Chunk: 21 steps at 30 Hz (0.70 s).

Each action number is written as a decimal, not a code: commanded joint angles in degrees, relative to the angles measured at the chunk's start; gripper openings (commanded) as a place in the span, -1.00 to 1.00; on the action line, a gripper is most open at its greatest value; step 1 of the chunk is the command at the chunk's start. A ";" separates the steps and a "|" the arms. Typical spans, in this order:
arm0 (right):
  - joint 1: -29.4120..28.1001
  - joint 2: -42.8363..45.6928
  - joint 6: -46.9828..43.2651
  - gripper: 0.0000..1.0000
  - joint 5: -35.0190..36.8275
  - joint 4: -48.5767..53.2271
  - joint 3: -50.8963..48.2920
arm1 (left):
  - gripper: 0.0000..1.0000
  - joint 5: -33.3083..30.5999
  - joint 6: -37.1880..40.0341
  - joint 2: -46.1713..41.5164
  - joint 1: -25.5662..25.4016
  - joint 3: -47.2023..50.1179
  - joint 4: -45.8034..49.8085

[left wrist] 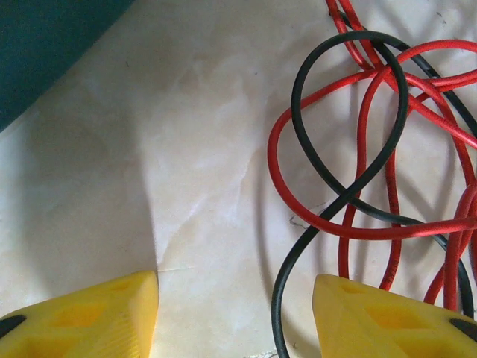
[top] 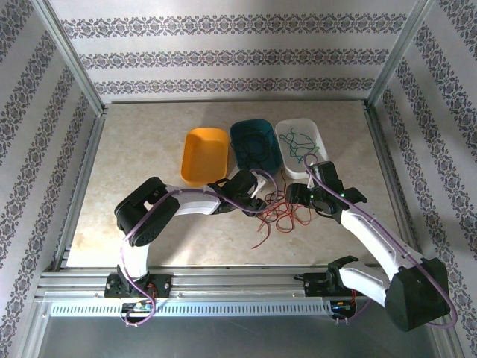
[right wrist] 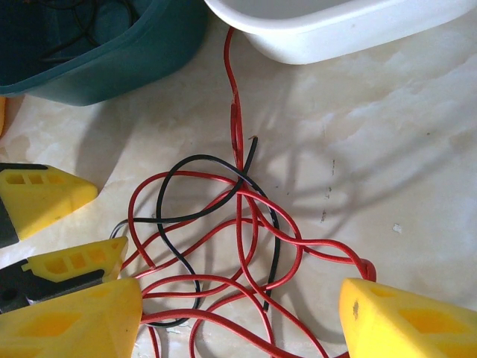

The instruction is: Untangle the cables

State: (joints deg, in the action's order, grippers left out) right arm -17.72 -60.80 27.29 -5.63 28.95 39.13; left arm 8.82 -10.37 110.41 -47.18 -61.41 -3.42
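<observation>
From above, the cables (top: 279,216) are too thin to tell black from red, and the pile's 12 o'clock edge lies under the arms (top: 201,200). The green cables (top: 299,145) in the white tub (top: 287,168) blur into a scribble; the dark cables (top: 257,149) in the teal tub (top: 235,142) melt into its floor. At the left wrist, loops (left wrist: 360,149) run off at 12 and 3 o'clock. At the right wrist, one red strand (right wrist: 232,74) slips under the white tub's rim at 12 o'clock, its end hidden.

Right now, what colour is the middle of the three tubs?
The middle tub is dark teal; the top view shows it best.
</observation>
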 commanded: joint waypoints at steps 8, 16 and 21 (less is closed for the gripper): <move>0.64 0.04 -0.28 0.40 -0.48 0.49 1.30 | -0.10 1.37 1.00 2.96 0.07 -2.27 3.54; 0.56 0.13 0.02 0.40 -1.14 -0.11 -0.61 | -0.23 4.56 1.03 2.88 -1.22 -1.05 2.62; 0.58 0.32 0.27 0.40 -0.96 -0.21 -0.51 | -0.12 7.28 2.78 4.38 -1.51 -3.12 4.42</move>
State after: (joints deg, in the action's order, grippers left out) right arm -17.72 -60.80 27.27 -6.04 28.95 39.13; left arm 9.78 -9.02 111.53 -47.18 -63.11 -1.91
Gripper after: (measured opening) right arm 0.703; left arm 0.436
